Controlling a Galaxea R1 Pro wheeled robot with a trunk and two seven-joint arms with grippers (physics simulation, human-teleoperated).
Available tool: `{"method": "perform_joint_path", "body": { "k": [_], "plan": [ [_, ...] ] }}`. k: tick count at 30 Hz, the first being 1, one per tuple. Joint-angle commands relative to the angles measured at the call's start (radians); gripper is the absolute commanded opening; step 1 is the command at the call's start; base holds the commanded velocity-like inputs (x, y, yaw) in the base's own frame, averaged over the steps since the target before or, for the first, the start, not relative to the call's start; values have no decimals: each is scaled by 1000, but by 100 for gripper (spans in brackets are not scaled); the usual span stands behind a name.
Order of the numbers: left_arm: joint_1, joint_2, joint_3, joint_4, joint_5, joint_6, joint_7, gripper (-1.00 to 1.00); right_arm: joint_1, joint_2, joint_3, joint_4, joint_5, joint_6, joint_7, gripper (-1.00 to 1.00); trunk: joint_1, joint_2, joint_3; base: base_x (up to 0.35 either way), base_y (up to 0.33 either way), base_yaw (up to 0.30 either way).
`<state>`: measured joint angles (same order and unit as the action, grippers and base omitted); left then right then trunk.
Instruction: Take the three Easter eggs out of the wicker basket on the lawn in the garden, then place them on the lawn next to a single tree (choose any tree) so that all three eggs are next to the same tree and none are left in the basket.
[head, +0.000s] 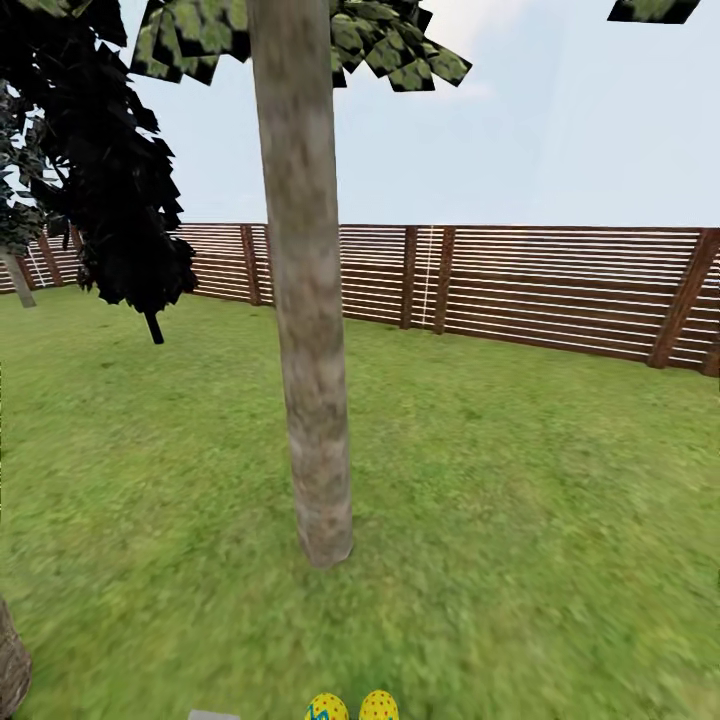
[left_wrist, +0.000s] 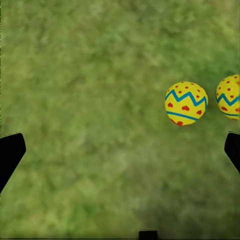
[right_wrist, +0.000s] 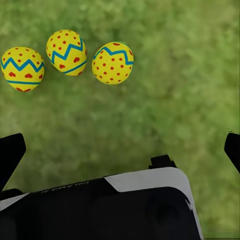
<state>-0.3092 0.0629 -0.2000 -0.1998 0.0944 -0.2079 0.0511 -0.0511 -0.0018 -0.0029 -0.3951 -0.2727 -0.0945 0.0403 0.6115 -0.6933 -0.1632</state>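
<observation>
A thick pale trunk of the tree (head: 305, 300) is seen rising through the centre of the head view, its base set in the lawn (head: 520, 480). Behind it the fence (head: 520, 285) is seen across the frame, with a near-black tree (head: 115, 190) at upper left. Two eggs (head: 327, 708) are cut by the bottom edge, just below the trunk base. A sliver of woven basket (head: 12, 665) is seen at the lower left edge.

In the right wrist view three eggs (right_wrist: 67, 52) are seen lying in a row on the grass, close together. The right gripper (right_wrist: 120, 150) is spread wide, with nothing between its fingers.

In the left wrist view the left gripper (left_wrist: 120, 150) is likewise spread wide and empty, above bare grass, with two eggs at the right side.
</observation>
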Motion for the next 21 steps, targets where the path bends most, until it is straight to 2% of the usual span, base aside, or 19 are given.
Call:
{"method": "perform_joint_path", "body": {
  "k": [1,8,15,21],
  "plan": [
    [0,0,-9,0,10,-4,3,100,-1,-1,0,1,-11,-4,4,100,-4,6,2,-262,0,0],
    [0,0,-9,1,11,-4,4,100,-1,0,0,1,-10,-4,4,100,-31,55,24,-212,0,0],
    [1,0,-9,2,11,-3,6,100,-1,0,0,1,-9,-4,4,100,-58,104,46,-35,0,0],
    [1,0,-9,39,13,-6,7,100,-1,0,0,1,-9,-4,4,100,-81,146,64,-6,0,0]
  ]
}}
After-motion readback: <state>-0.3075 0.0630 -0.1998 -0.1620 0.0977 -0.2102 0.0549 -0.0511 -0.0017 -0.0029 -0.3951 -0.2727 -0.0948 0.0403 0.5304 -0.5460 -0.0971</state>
